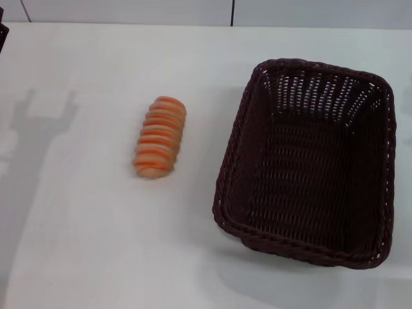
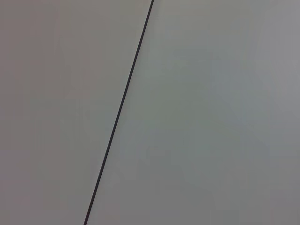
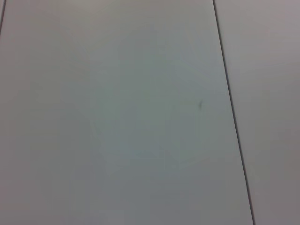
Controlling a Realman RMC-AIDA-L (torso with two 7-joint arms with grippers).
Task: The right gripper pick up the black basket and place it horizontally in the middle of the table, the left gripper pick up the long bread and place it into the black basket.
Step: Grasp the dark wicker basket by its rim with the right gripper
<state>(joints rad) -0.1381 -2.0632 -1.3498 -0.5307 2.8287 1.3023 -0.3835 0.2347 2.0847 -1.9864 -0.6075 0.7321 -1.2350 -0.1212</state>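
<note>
On the plain white tabletop [image 1: 96, 257], head view, two items:

1. Black basket [image 1: 308, 161]: large rectangular woven wicker basket, very dark brown-black, braided rim, sloping open-weave sides. Stands upright on its base on the right half of the tabletop, long side running from near edge to far edge, slightly skewed. Nothing inside.

2. Long bread [image 1: 159, 136]: oblong toy loaf with orange and tan cross ridges facing up. Lies flat near the middle of the tabletop, left of the black basket and apart from it, its length also running near to far, with a slight tilt.

Shadow [image 1: 35, 138]: grey, arm-shaped with a forked top, cast on the left part of the tabletop.

Left gripper: jaws open.
Right gripper: not in any view; state of jaws cannot be told.

Wrist views: each shows only pale grey panels [image 2: 211, 117] [image 3: 117, 117] divided by a thin dark seam [image 2: 120, 105] [image 3: 232, 108].
</note>
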